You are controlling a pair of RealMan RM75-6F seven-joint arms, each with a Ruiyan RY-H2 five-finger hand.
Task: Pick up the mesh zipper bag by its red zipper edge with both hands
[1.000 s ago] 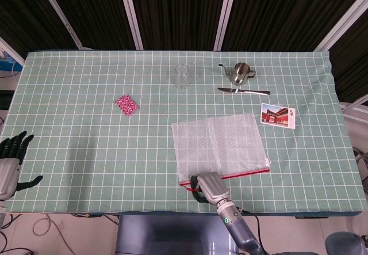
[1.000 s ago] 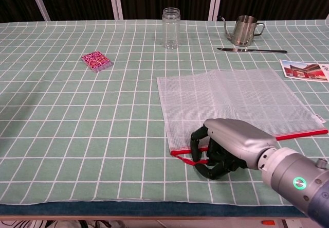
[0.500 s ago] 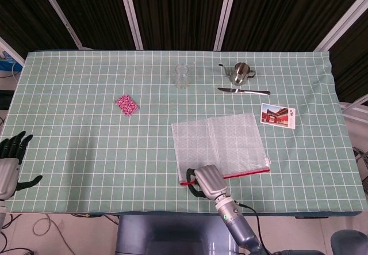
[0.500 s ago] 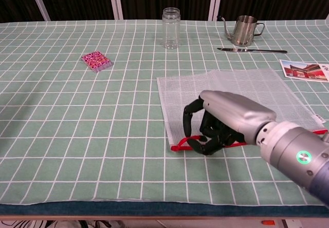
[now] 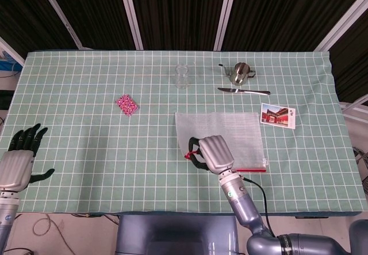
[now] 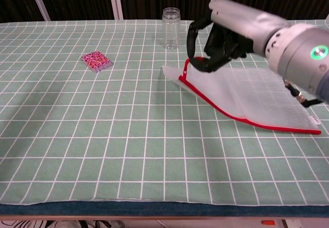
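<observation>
The mesh zipper bag (image 5: pixel 231 126) (image 6: pixel 257 91) lies right of the table's middle, its far edge and right end on the cloth. My right hand (image 5: pixel 210 153) (image 6: pixel 223 31) grips the left end of the red zipper edge (image 6: pixel 208 97) and holds it raised above the table, so the bag slopes up toward the hand. The red edge's other end (image 5: pixel 254 169) rests low near the front right. My left hand (image 5: pixel 20 164) hovers off the table's front-left corner with fingers spread, holding nothing; only the head view shows it.
A clear jar (image 5: pixel 182 75) (image 6: pixel 171 28), a metal pitcher (image 5: pixel 240 72) and a knife (image 5: pixel 243 91) stand along the back. A postcard (image 5: pixel 278 115) lies right of the bag. A pink patterned packet (image 5: pixel 127 104) (image 6: pixel 96 61) sits to the left.
My right hand has risen with the zipper edge's left end, lifting that side of the bag off the cloth. The left hand has come slightly up and toward the table.
</observation>
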